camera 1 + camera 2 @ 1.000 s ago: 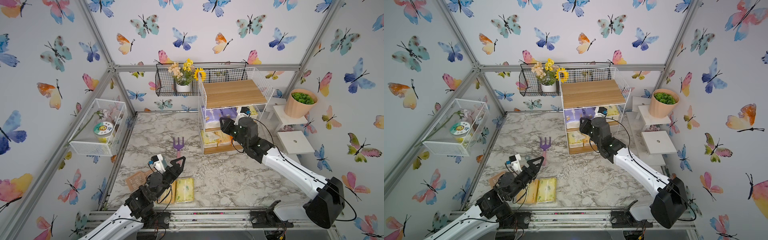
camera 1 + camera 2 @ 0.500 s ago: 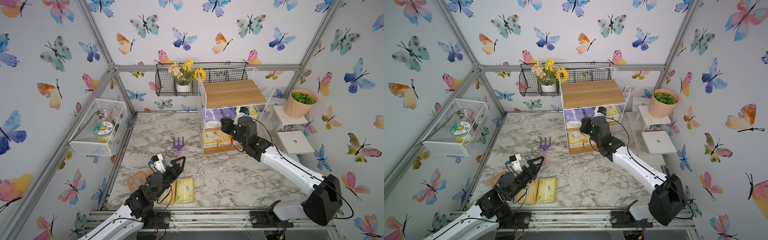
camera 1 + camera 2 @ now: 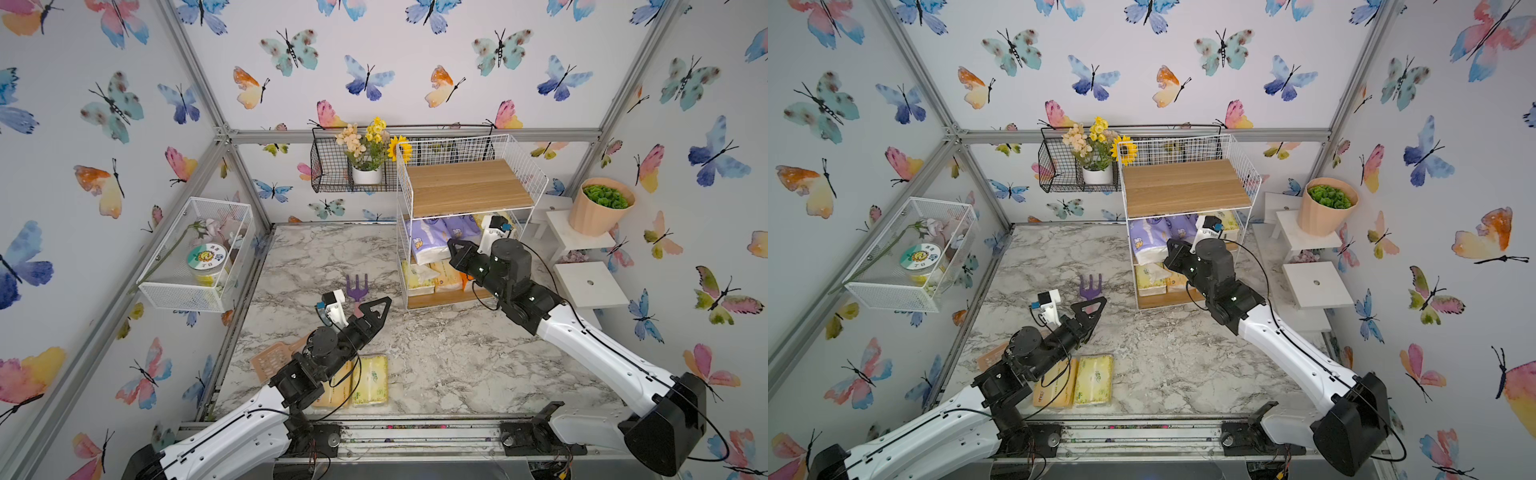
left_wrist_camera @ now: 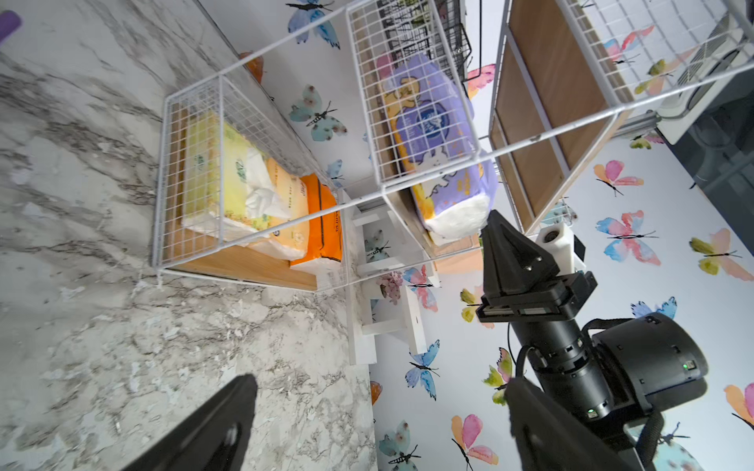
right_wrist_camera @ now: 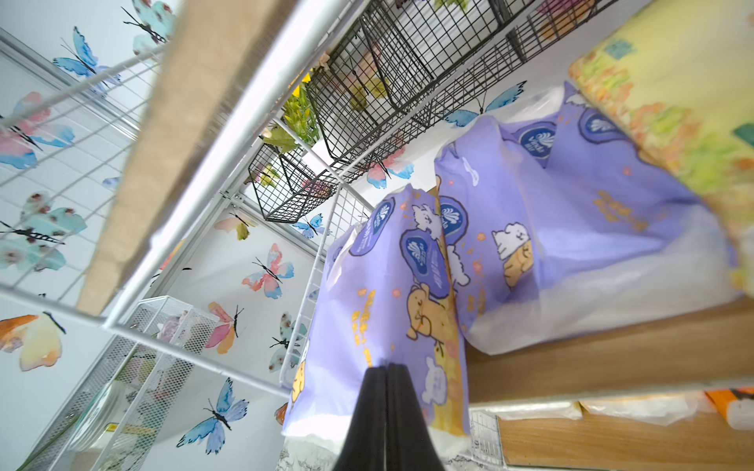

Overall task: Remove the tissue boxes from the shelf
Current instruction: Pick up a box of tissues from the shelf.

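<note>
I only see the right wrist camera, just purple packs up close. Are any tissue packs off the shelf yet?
Observer: Yes. Two lie near the front edge of the table: a green-yellow pack and a golden-yellow pack beside it.
Operator: What's my other gripper doing?
Observer: The left gripper is open and holds nothing. It is raised over the table and points toward the shelf.
Operator: What's on the shelf's lowest board?
Observer: Three packs side by side: a light yellow pack, a peach pack and a bright orange pack.
</note>
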Controlling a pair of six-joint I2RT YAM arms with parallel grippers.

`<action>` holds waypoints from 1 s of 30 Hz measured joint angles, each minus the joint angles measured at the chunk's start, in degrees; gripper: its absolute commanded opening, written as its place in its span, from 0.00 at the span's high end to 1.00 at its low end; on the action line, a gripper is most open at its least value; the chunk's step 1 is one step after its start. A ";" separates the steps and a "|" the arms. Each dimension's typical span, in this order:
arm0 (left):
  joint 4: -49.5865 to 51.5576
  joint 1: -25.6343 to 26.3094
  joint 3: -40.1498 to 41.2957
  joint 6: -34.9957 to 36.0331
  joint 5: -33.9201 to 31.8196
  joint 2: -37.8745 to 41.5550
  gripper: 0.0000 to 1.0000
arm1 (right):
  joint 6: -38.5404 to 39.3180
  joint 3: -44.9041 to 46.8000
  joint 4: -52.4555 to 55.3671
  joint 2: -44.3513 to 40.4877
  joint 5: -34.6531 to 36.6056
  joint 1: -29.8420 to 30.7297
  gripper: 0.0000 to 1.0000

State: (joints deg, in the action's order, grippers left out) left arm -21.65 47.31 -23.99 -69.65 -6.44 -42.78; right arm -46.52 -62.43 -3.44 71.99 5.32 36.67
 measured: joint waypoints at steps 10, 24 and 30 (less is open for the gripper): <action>-6.78 0.00 -12.24 -3.65 3.32 -16.94 0.01 | -0.87 5.27 0.59 -5.99 -2.51 0.00 0.98; -13.29 0.00 -19.45 -12.07 5.90 -31.93 0.13 | -1.95 10.51 1.84 -12.72 -4.59 0.00 0.98; -18.75 -0.02 -20.52 -14.38 6.23 -36.44 0.28 | -2.38 12.07 2.12 -14.27 -5.40 0.00 0.98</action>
State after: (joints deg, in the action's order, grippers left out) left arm -40.40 47.29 -44.51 -84.03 -0.21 -79.22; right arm -48.90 -50.37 -1.32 57.71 -0.08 36.67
